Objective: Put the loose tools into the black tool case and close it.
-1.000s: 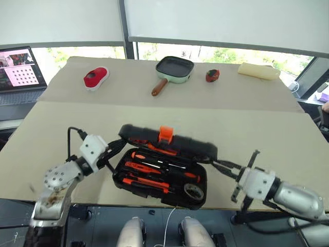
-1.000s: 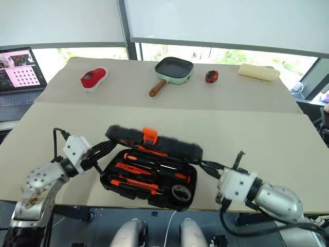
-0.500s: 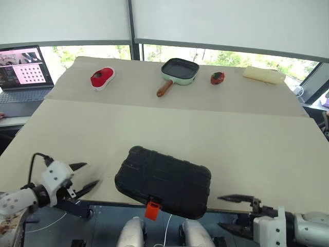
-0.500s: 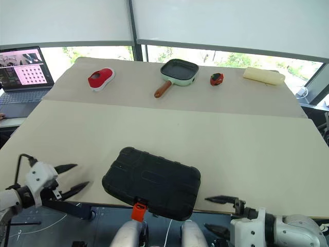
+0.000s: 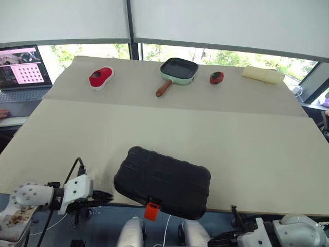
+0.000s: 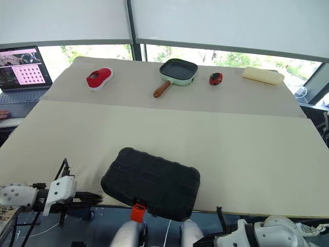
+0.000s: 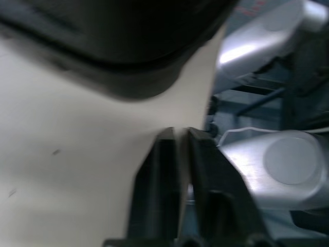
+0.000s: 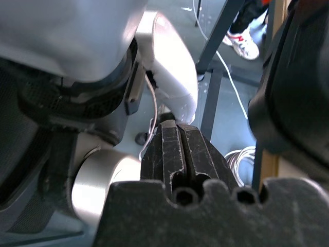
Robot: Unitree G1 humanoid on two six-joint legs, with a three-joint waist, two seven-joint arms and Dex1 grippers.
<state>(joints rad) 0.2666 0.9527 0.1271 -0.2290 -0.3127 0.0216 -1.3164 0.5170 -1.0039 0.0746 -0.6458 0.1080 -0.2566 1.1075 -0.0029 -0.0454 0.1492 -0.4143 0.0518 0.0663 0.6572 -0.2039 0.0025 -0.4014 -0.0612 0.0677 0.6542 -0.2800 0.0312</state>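
Note:
The black tool case [image 5: 163, 181] lies closed on the beige table [image 5: 205, 134], close to its near edge, textured shell up. Its small orange latch [image 5: 151, 211] hangs over the edge. The loose tools are out of view. My left gripper [image 5: 103, 197] is shut and empty just off the case's near-left corner, at the table edge; in the left wrist view its fingers [image 7: 165, 154] lie together in front of the case [image 7: 118, 46]. My right gripper [image 5: 221, 240] is shut and empty below the table edge, right of the case, whose side [image 8: 293, 92] shows in the right wrist view.
Along the far side of the table stand a red shoe-shaped object [image 5: 100, 77], a green pan with wooden handle [image 5: 178, 70], a small red object [image 5: 216, 77] and a pale yellow block [image 5: 262, 74]. A laptop [image 5: 23, 72] sits at far left, a person's hand [image 5: 4, 112] before it.
A second ago both grippers held the half-open lid; the case is now closed. Since half a second ago both grippers have shut and drawn back and down toward the near edge.

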